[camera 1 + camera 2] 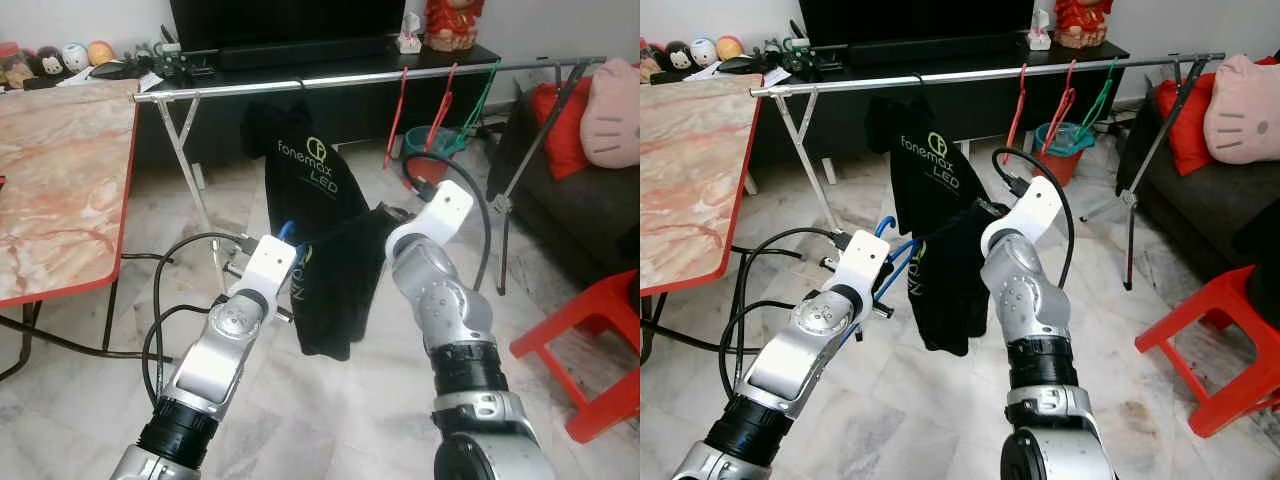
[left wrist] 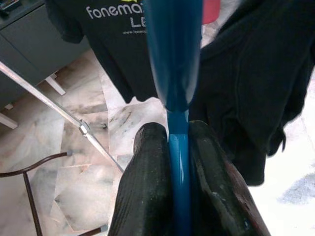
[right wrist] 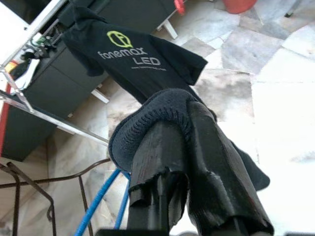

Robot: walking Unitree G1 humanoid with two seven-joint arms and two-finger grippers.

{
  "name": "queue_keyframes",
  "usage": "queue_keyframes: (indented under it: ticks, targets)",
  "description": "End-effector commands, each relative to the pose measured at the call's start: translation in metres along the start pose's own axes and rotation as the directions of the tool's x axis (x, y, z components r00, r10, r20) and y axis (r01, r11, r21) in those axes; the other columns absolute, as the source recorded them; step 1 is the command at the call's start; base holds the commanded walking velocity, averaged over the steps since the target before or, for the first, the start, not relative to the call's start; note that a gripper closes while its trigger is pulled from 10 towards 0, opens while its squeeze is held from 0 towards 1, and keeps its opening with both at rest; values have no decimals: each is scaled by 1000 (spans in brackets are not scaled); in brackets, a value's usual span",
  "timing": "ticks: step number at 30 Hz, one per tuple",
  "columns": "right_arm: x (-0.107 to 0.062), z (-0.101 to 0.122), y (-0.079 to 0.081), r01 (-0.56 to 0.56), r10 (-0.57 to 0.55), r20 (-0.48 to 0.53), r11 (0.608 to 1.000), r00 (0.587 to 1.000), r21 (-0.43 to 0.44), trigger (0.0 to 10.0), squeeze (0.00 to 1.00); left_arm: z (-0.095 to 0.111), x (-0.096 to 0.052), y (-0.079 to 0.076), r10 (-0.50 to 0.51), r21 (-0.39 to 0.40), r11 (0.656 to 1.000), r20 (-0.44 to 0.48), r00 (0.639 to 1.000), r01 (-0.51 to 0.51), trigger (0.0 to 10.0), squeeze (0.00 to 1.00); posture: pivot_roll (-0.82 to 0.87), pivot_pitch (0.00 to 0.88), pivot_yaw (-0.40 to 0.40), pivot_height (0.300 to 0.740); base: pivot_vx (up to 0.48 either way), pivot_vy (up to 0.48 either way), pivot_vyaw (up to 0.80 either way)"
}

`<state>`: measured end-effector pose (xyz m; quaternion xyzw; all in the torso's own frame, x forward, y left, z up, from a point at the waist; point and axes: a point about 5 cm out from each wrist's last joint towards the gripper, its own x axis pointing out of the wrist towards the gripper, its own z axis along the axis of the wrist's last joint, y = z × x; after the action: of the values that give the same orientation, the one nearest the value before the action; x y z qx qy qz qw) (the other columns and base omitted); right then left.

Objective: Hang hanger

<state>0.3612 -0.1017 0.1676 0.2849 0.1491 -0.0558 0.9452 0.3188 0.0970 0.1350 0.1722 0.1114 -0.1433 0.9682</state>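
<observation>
Trouble could start at the collar: the right gripper [image 3: 172,162] has its two black fingers clamped on the ribbed neckband of the black shirt [image 1: 945,290], and the left gripper [image 2: 179,167] is pinched tight on the blue hanger [image 2: 172,54]. If the two arms pull apart or rise out of step, my guess is the hanger either twists in the left fingers or slides out of the neck hole, and the shirt drops to the marble floor [image 1: 330,420].

Second worry, looking up the frame. The clothes rail [image 1: 330,80] runs across at twelve o'clock, well above and beyond both grippers. One black shirt with "fonemax LED" lettering [image 1: 305,165] already hangs there, just behind the held garment. Lift straight up and the hook may snag that hanging shirt rather than reach bare rail. The red and green empty hangers [image 1: 440,110] crowd the rail toward one o'clock, so free room looks narrow between them and the hanging shirt.

Cables add risk too: a black cable [image 1: 175,290] loops off the left wrist toward eight o'clock, and could drag as the arm extends.

Now positions. In the head view the blue hanger sits at about twelve o'clock from the left gripper, touching it, its shaft gripped between the pads. The held shirt hangs between both wrists, at roughly three o'clock from the left gripper and at nine o'clock of the right arm, drooping toward six. Whether the hanger's shoulders are fully inside the shirt I cannot tell.
</observation>
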Motion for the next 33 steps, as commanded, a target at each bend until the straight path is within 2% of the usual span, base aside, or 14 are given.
queue_keyframes:
  ticks: [1, 13, 17, 19, 22, 23, 26, 33]
  targets:
    - [-5, 1, 6, -19, 19, 8, 1000, 1000, 7, 10000, 0, 7, 1, 4, 23, 11, 1000, 30, 999, -23, 10000, 0, -6, 0, -19, 740, 0, 0, 0]
    - [-16, -8, 11, -39, 40, -32, 999, 999, 28, 10000, 0, 13, 1, -2, -13, 1, 1000, 68, 998, 13, 10000, 0, -6, 0, -19, 740, 0, 0, 0]
    - [-21, -10, 6, -93, 89, -72, 994, 993, -55, 10000, 0, 17, 1, -6, -38, -15, 999, 90, 995, 39, 10000, 0, -7, 0, -23, 740, 0, 0, 0]
    - [-24, -9, -7, -124, 108, -80, 964, 991, -236, 10000, 0, 17, 0, -9, -49, -19, 999, 97, 994, 51, 10000, 0, -13, 0, -23, 740, 0, 0, 0]
    - [-25, -10, -23, -109, 79, -99, 933, 992, -343, 10000, 0, 18, 0, -11, -56, -21, 998, 101, 993, 58, 10000, 0, -13, 0, -23, 740, 0, 0, 0]
    - [-25, -10, -23, -109, 79, -99, 933, 992, -343, 10000, 0, 18, 0, -11, -56, -21, 998, 101, 993, 58, 10000, 0, -13, 0, -23, 740, 0, 0, 0]
    - [-25, -10, -37, -66, 32, -94, 920, 995, -387, 10000, 0, 18, 0, -12, -62, -24, 998, 104, 993, 65, 10000, 0, -13, 0, -23, 740, 0, 0, 0]
    - [-23, -15, -54, -30, -17, -112, 914, 994, -405, 10000, 0, 19, -1, -15, -83, -31, 996, 110, 990, 87, 10000, 0, -15, 0, -24, 740, 0, 0, 0]
